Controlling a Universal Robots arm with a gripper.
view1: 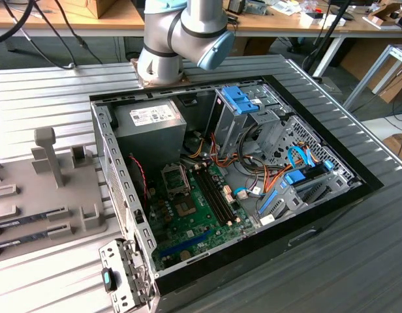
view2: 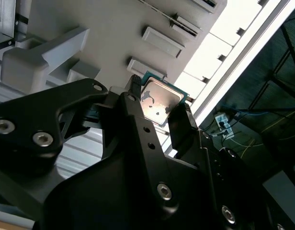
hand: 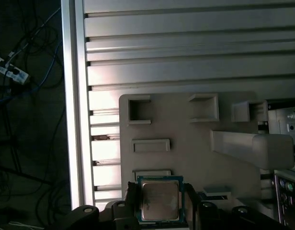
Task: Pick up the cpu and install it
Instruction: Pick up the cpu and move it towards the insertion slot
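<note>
Jaws of the gripper [hand: 160,205] were clamped on two opposite edges of the cpu [hand: 159,199], its silvery top facing the first wrist view. Both hung over the grey holder tray [hand: 186,143], which lay on the ribbed tabletop [hand: 186,48].

Ribbed silver metal table [view1: 357,261], slats running in parallel. Open computer case [view1: 116,163] lies on its side mid-table. Grey holder plate [view1: 21,179] lies flat toward exterior view's left, just beside case. Robot arm base [view1: 158,68] stands at case's far side. First wrist view: plate near table's edge rail [hand: 73,96].
</note>
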